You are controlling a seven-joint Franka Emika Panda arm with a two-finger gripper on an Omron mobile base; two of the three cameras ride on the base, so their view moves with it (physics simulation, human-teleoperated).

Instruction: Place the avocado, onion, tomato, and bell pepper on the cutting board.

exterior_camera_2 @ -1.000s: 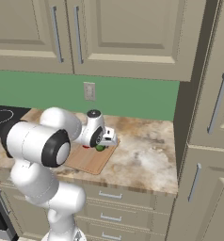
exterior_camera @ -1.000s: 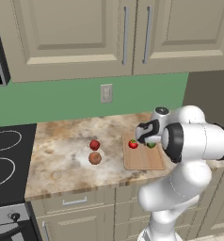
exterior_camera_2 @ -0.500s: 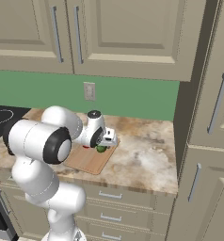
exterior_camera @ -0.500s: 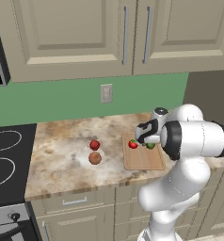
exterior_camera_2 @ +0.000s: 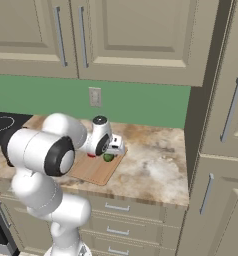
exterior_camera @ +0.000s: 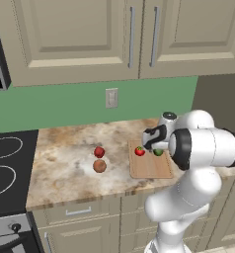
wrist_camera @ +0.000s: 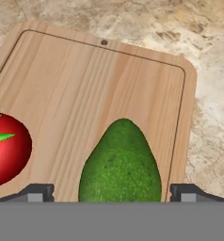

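Note:
The avocado [wrist_camera: 121, 164] lies on the light-wood cutting board [wrist_camera: 85, 84], between the wide-apart tips of my gripper [wrist_camera: 112, 193], which is open and does not touch it. The tomato [wrist_camera: 5, 148], with its green top, sits on the board beside the avocado. From the left base view, the gripper [exterior_camera: 156, 147] hangs just over the avocado [exterior_camera: 158, 152], with the tomato [exterior_camera: 139, 151] to its left on the board [exterior_camera: 150, 165]. The deep-red bell pepper [exterior_camera: 99, 151] and the brown onion [exterior_camera: 99, 166] rest on the counter left of the board. The right base view shows the avocado [exterior_camera_2: 108, 157] below the gripper [exterior_camera_2: 112, 150].
A marble counter [exterior_camera: 65, 163] runs from the black stovetop [exterior_camera: 6, 163] at the left to a tall cabinet [exterior_camera_2: 221, 150] at the right. Upper cabinets [exterior_camera: 119, 34] hang above a green wall with an outlet [exterior_camera: 111, 98]. Bare counter [exterior_camera_2: 156, 165] lies right of the board.

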